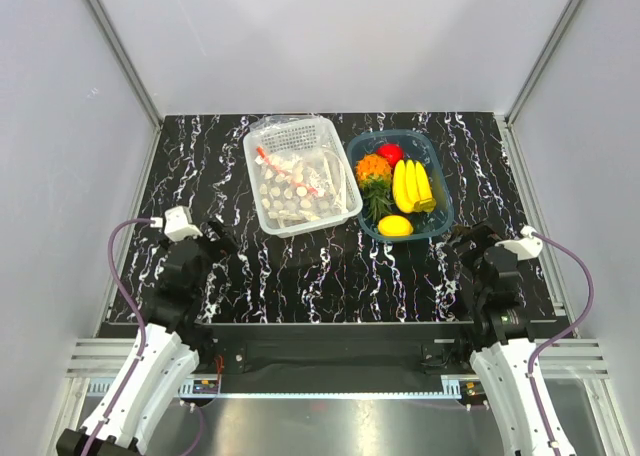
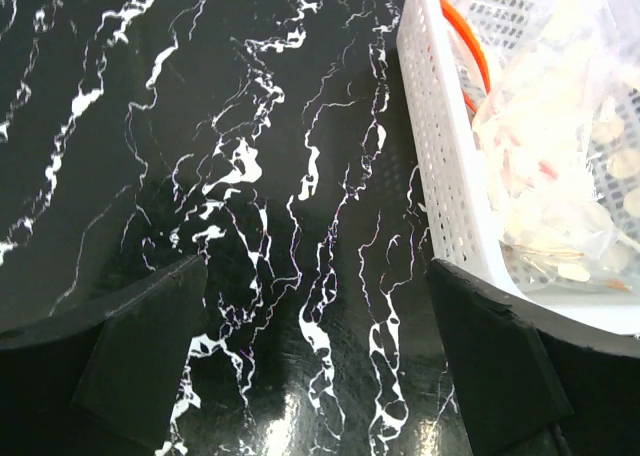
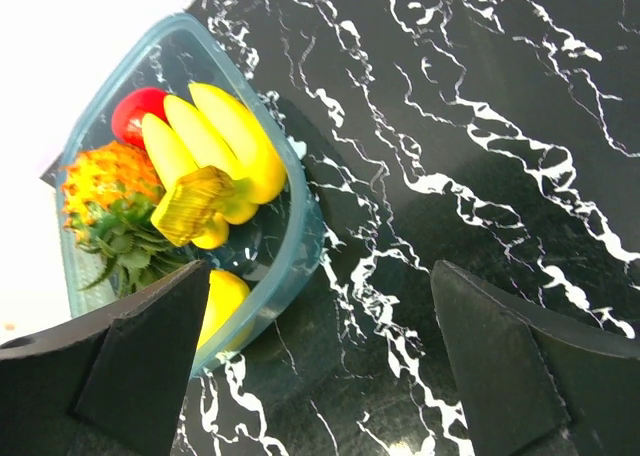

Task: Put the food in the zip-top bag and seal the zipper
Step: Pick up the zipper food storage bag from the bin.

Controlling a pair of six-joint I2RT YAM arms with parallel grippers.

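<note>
The food lies in a blue-tinted clear tub point(image 1: 441, 190): an orange piece with green leaves point(image 1: 374, 171), a small red fruit point(image 1: 390, 153), a banana bunch point(image 1: 411, 185) and a lemon point(image 1: 395, 226). The right wrist view shows them too: the banana bunch point(image 3: 215, 141), the red fruit point(image 3: 135, 112), the orange piece point(image 3: 105, 181) and the lemon point(image 3: 225, 298). The clear dotted zip-top bag point(image 1: 298, 186) lies crumpled in the white basket point(image 1: 290, 133); it also shows in the left wrist view point(image 2: 560, 166). Its zipper is orange-red. My left gripper point(image 1: 216, 239) and right gripper point(image 1: 462, 244) are open and empty, well above the table.
The white perforated basket point(image 2: 440, 166) stands just right of my left gripper point(image 2: 320, 366). The tub's rim point(image 3: 300, 246) is just left of my right gripper point(image 3: 320, 366). Grey walls enclose the black marbled table point(image 1: 320, 266); a metal rail runs along its near edge.
</note>
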